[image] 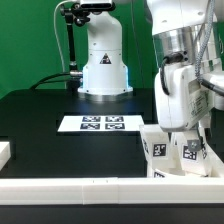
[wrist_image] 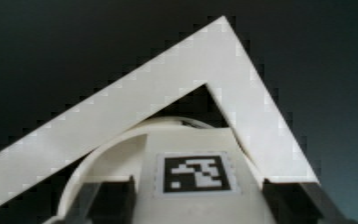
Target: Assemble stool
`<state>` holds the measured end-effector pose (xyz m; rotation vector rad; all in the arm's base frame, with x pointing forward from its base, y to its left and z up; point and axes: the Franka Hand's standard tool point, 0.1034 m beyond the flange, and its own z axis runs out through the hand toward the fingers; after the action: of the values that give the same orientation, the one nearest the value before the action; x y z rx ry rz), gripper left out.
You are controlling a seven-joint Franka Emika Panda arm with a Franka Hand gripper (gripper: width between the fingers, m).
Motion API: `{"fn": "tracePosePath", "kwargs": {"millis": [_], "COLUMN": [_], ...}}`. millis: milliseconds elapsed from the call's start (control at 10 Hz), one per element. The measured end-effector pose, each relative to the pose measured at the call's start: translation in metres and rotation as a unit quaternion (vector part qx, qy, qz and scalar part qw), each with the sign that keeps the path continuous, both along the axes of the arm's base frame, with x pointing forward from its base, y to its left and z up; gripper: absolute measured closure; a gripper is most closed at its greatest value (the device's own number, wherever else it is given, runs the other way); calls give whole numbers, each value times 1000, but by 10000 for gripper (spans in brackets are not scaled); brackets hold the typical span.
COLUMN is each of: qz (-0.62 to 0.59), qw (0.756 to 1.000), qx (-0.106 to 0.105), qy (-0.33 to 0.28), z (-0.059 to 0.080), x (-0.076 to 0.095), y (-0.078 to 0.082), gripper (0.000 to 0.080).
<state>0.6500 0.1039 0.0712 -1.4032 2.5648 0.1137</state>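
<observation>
My gripper (image: 170,128) stands low at the corner on the exterior view's right, where the white border rails (image: 95,188) meet. Tagged white stool parts (image: 172,153) are packed there; I cannot separate seat from legs in that view. In the wrist view a flat-sided white stool part (wrist_image: 158,150) bearing a square tag (wrist_image: 195,173) sits between my dark fingertips (wrist_image: 91,197), nested in the angle of the rails (wrist_image: 247,90). The fingers flank it closely, but whether the pads press it or merely bracket it, I cannot tell.

Judgement on the step in hand: this reads as setting a part down in the corner. To do it well, I would seat the part squarely, open the fingers, and back away without dragging it or its neighbours.

Markings: black-and-white square tags on the parts and on the marker board (image: 92,123), a triangular warning sign on the far robot's base, and a label on my arm. No brand name or readable lettering is visible.
</observation>
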Motion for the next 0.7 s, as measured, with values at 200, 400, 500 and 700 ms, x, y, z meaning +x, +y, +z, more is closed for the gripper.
{"fn": "tracePosePath", "kwargs": {"millis": [200, 400, 500, 700], "qz": [14, 34, 57, 79], "qw": [1000, 999, 998, 996], "qx": [-2, -8, -10, -11], "qy": [-3, -19, -29, -46], "z": [0, 7, 15, 32], "x": [0, 2, 5, 10], "y": [1, 4, 6, 9], "gripper": [258, 184, 157, 152]}}
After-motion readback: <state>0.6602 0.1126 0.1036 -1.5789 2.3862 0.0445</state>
